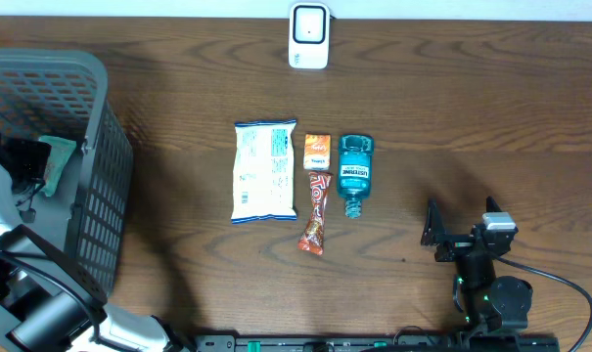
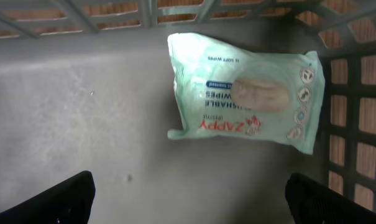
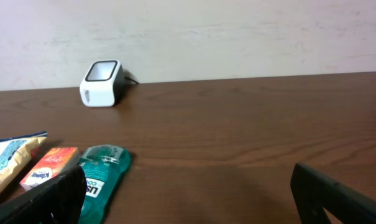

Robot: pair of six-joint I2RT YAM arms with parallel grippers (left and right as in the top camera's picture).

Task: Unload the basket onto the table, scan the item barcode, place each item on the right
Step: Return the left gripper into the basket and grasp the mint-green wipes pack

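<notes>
A pale green pack of Zappy wipes [image 2: 247,93] lies flat on the floor of the grey basket [image 1: 100,176], near its far right corner. My left gripper [image 2: 191,205] hovers open inside the basket just short of the pack, with nothing between its fingers. The white barcode scanner [image 1: 308,36] stands at the table's far edge; in the right wrist view the scanner [image 3: 100,83] sits against the wall. My right gripper [image 3: 191,199] is open and empty low over the table at the front right, facing the scanner.
A white snack bag [image 1: 264,170], a small orange box [image 1: 317,150], a teal mouthwash bottle [image 1: 354,173] and a wrapped candy bar [image 1: 316,212] lie in a row mid-table. The basket's slatted walls [image 2: 352,118] close in round the left gripper.
</notes>
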